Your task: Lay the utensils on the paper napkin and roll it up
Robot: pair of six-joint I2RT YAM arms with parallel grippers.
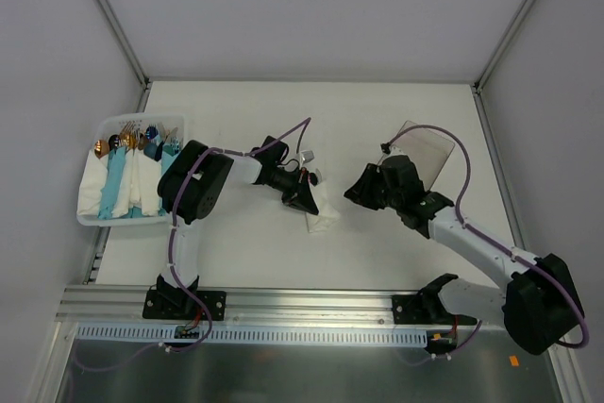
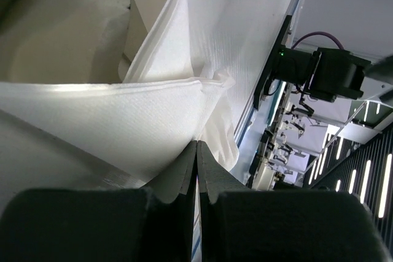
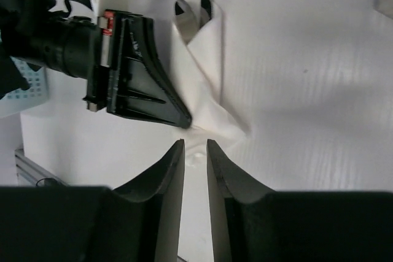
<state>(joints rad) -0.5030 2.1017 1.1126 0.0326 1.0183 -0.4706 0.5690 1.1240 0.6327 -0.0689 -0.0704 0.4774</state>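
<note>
The main risk, as I judge it, is the wrap springing loose. The left claw (image 2: pixel 197 146) is clamped on only a thin fold at the edge of the thin white paper napkin (image 2: pixel 123 121). Paper this flimsy could tear or slip out if it is dragged sideways. The slim silvery metal utensils (image 3: pixel 207 1) poke out of the open upper end of the bundle, so lifting or tilting it could let them slide free. The right claw (image 3: pixel 195 148) hovers over the lower corner, slightly apart and gripping nothing. If it comes down off-centre, it could crush that corner or knock the left claw.

The napkin lies on the white worktop (image 1: pixel 377 120) between the two arms. It is folded into a narrow, loosely wrapped wedge with a rumpled lower corner, and is not yet a tight roll.
</note>
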